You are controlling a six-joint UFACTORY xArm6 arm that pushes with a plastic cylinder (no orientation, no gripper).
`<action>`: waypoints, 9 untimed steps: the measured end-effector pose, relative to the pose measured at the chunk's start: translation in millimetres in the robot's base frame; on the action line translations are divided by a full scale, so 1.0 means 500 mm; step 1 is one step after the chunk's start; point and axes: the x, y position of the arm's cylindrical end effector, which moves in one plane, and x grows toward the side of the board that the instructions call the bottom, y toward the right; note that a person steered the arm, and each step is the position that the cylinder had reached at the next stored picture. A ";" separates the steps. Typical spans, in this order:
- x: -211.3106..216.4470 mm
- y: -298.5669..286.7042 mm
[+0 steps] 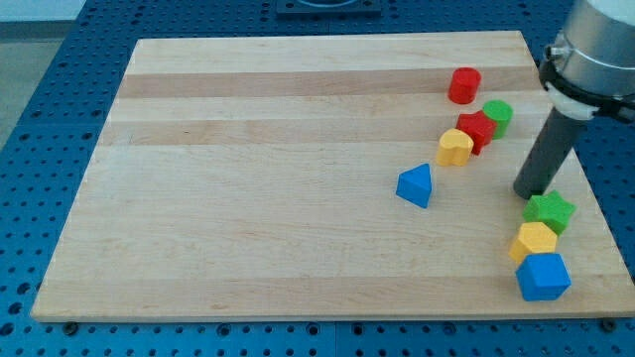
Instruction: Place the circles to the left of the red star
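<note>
- My tip (528, 192) rests on the wooden board (248, 178), just at 11 o'clock of the green star (550, 210), touching no block; it is a plain rod with nothing to open or close.
- The red star (475, 130) sits between the yellow heart (455, 148) at its 7 o'clock and the green circle (498, 116) at its 2 o'clock, touching both.
- The red circle (463, 85) stands apart at the red star's 12 o'clock.
- The blue triangle (416, 185) lies at the yellow heart's 7 o'clock.
- At 6 o'clock of the green star: a yellow hexagon (535, 240), then a blue block (543, 277).

red circle (464, 85) | green circle (498, 116) | red star (475, 131) | yellow heart (455, 148) | blue triangle (416, 185)
</note>
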 end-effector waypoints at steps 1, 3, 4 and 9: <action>-0.097 0.014; -0.256 -0.019; -0.258 -0.053; -0.392 0.037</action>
